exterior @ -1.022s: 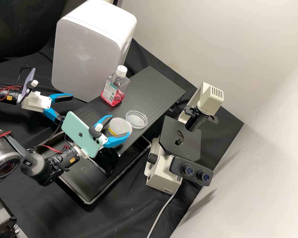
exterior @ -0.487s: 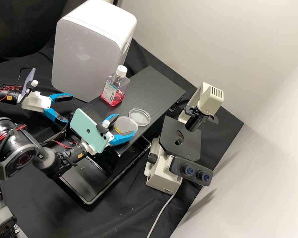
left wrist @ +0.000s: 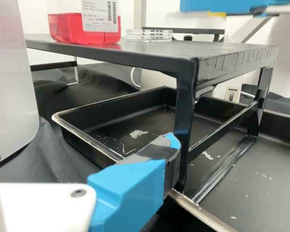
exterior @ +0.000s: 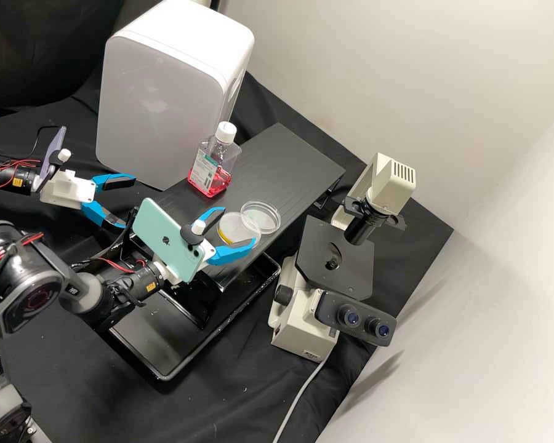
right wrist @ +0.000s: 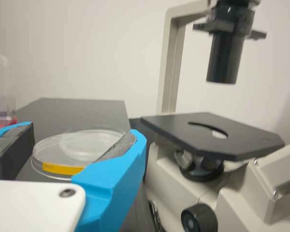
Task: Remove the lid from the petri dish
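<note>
A petri dish with a yellow band sits between the blue fingers of my right gripper, which is shut on its rim near the front edge of the raised black shelf. It looks slightly tilted. In the right wrist view the same dish lies between the fingers of this gripper. A second clear round dish part rests on the shelf just beyond it. My left gripper hangs open and holds nothing, off the shelf's left end; one of its fingers is by the shelf leg.
A flask of pink liquid stands on the shelf's far left. A white box stands behind it. A microscope stands close to the right. A black tray lies under the shelf.
My right gripper has moved right and farther in along the shelf with the yellow-banded dish. The clear dish part has shifted slightly the same way. The left arm has kept still.
</note>
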Tool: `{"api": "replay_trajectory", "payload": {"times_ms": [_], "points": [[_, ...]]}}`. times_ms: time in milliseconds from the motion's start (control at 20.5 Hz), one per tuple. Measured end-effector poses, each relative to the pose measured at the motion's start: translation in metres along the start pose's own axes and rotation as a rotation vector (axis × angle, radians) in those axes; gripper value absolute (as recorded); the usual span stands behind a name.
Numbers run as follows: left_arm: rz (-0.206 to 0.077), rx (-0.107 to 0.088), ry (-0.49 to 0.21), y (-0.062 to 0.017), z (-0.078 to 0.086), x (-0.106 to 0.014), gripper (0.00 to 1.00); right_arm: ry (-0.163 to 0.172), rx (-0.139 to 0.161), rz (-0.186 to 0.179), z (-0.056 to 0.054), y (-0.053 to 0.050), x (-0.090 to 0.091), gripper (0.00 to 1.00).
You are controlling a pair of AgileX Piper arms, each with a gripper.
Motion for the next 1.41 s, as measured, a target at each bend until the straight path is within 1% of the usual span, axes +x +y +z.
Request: {"api": "replay_trajectory", "payload": {"times_ms": [195,389,487,584,730,827,1119,1168,1411], "points": [[0.0,0.0,0.0,0.0,0.0,0.0,1.0,0.027,0.003,0.029,-0.007,0.008,-0.002,0.0],[0.0,-0.002,0.0,0.0,0.0,0.0,1.0,0.028,0.003,0.03,-0.007,0.008,-0.002,0.0],[0.0,-0.004,0.0,0.0,0.0,0.0,1.0,0.019,0.01,0.032,-0.007,0.006,0.0,0.0],[0.0,-0.004,0.0,0.0,0.0,0.0,1.0,0.014,0.009,0.024,-0.006,0.003,0.004,0.0],[0.0,-0.004,0.0,0.0,0.0,0.0,1.0,-0.011,0.008,0.01,0.0,-0.004,0.009,0.0],[0.0,-0.006,0.0,0.0,0.0,0.0,1.0,-0.021,0.01,0.011,0.002,-0.005,0.011,0.0],[-0.002,-0.007,0.0,-0.0007,0.0,0.0,1.0,-0.017,0.011,0.015,0.002,-0.006,0.018,0.0],[-0.002,-0.007,0.0,-0.0007,0.0,0.0,1.0,-0.017,0.007,0.015,0.002,-0.006,0.018,0.0],[-0.002,-0.007,0.0,-0.0007,0.0,0.0,1.0,-0.025,0.003,0.007,0.004,-0.009,0.019,0.0]]}}
